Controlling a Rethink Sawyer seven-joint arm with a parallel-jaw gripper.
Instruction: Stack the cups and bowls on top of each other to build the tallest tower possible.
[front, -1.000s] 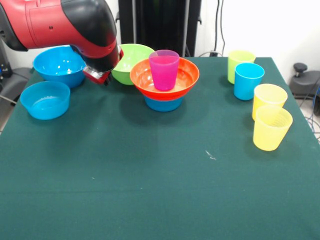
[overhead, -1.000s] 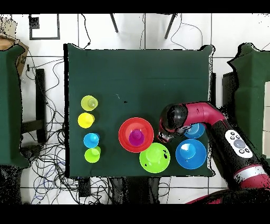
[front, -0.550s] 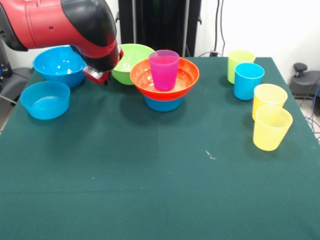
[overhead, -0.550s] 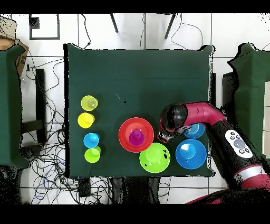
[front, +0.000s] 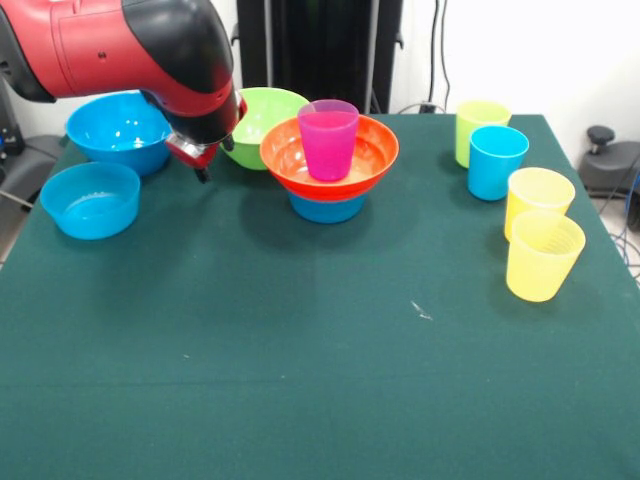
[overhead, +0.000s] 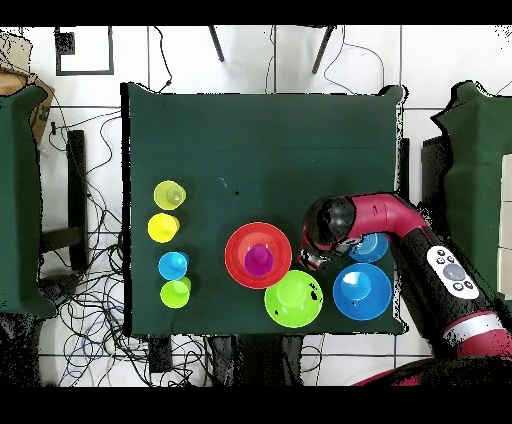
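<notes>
Item 1, the tower (front: 329, 165): we count three pieces, a small blue bowl (front: 328, 207) at the base, the wide orange bowl (front: 290, 155) resting on it, and the purple cup (front: 328, 138) standing upright inside the orange bowl. It stands toward the far middle of the green surface (front: 300, 350).

Item 2, loose bowls: a lime green bowl (front: 262, 118) just beside the tower, its rim close to the orange one; a large blue bowl (front: 115, 128) at the far corner; a smaller blue bowl (front: 90, 200) just in front of it. None is stacked.

Item 3, loose cups: a lime green cup (front: 478, 125), a blue cup (front: 496, 161) and two yellow cups (front: 540, 228), all upright in a line along the opposite side, well apart from the tower.

Item 4, the tool (front: 205, 158): it hangs low under the bulky arm (front: 130, 50), between the large blue bowl and the lime green bowl. We see only its dark tips below the red wrist; we cannot tell how far apart they stand, and nothing shows in its hold.

Progress, as we judge it: three of ten pieces are placed, seven remain. The tool's position suggests one of the nearby bowls comes next.
</notes>
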